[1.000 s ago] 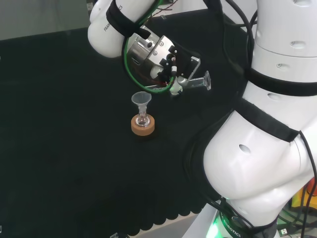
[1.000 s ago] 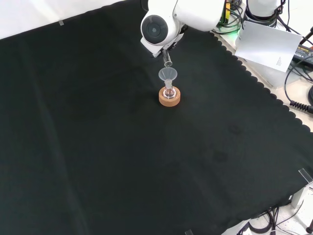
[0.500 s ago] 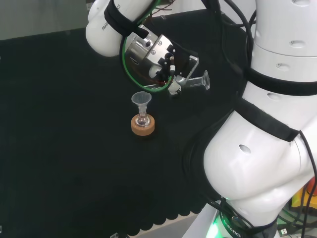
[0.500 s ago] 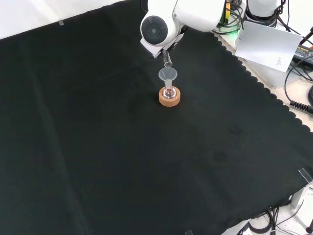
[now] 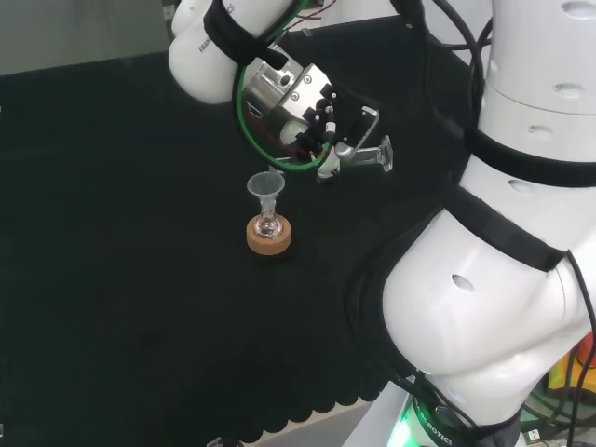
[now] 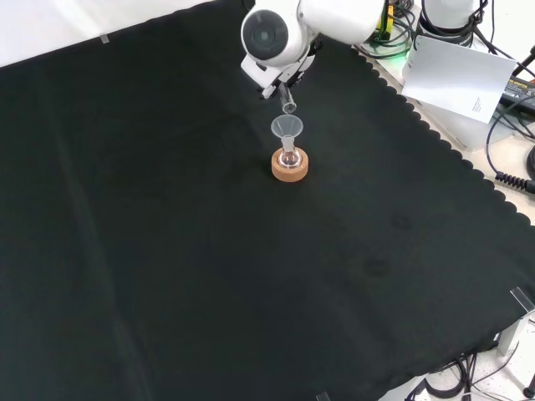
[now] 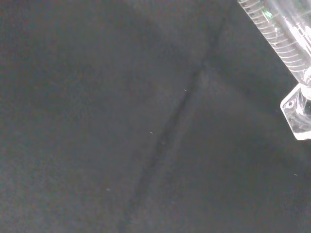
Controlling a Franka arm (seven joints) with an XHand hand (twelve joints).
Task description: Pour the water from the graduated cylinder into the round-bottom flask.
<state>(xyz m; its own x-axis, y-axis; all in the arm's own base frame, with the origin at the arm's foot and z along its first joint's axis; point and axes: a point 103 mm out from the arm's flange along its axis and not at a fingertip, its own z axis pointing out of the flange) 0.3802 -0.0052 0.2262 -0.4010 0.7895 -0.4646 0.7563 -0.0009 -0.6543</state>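
Basically the hand (image 5: 312, 116) is wrapped round the graduated cylinder (image 5: 358, 156), tipped near-horizontal so water can run out. In the head view its long axis runs left-right, foot right, mouth left just above the funnel (image 5: 264, 189) in the round-bottom flask (image 5: 268, 224) on its cork ring (image 5: 268, 236).

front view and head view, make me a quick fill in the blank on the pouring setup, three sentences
1. The round-bottom flask sits on a ring-shaped stand made of ____.
2. In the neck of the flask stands a clear ____.
3. The graduated cylinder in the hand is held ____, with its mouth just above the flask setup in the front view.

Missing words: cork; funnel; tilted
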